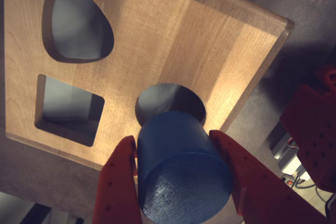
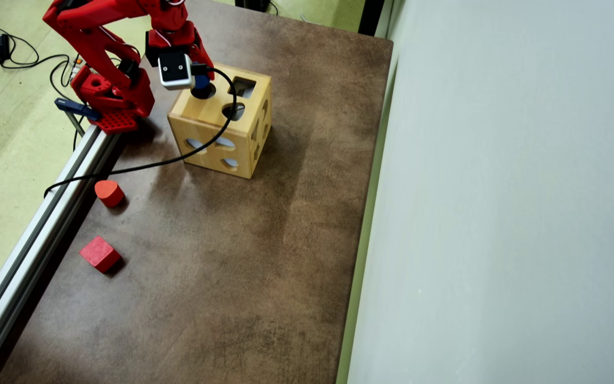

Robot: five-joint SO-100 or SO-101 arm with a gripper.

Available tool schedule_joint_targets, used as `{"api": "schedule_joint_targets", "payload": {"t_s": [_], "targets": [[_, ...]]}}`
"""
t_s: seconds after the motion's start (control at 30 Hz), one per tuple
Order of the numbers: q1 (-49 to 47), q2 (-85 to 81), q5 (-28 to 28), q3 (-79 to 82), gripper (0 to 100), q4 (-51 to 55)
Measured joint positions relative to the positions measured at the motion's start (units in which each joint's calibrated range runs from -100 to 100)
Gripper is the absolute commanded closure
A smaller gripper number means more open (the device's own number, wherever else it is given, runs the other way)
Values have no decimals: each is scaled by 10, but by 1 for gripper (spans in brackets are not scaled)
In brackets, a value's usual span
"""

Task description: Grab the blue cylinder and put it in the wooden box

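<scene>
Item: jaws (image 1: 184,182). State: clenched on the cylinder (image 1: 181,169), one red finger (image 1: 118,187) on each side of it in the wrist view.

Item: cylinder, blue. Place: held in the air over the top face of the box (image 1: 173,35), its far end pointed at the round hole (image 1: 170,100) and partly covering that hole's near edge. I could not tell whether it had touched the rim yet. In the overhead view only a sliver of blue (image 2: 202,81) showed beside the wrist camera (image 2: 175,69), right over the hole.

Item: box, wood. Place: on the counter (image 2: 232,256), near the arm's base.

Item: two red blocks, rounded (image 2: 108,192) and cube (image 2: 99,254). Place: on the counter, well apart from the box; not my concern.

Step in hand, as I judged it: insertion, the carry being done.

Next move called for: line the cylinder square with the hole, ease it down until it entered, then release.
</scene>
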Motion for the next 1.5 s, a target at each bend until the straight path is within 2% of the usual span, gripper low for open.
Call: {"api": "schedule_joint_targets", "payload": {"t_s": [0.73,1.03,1.5], "targets": [[24,0,-8,0,78,0],[27,13,-9,-1,70,0],[27,13,-9,-1,70,0]]}}
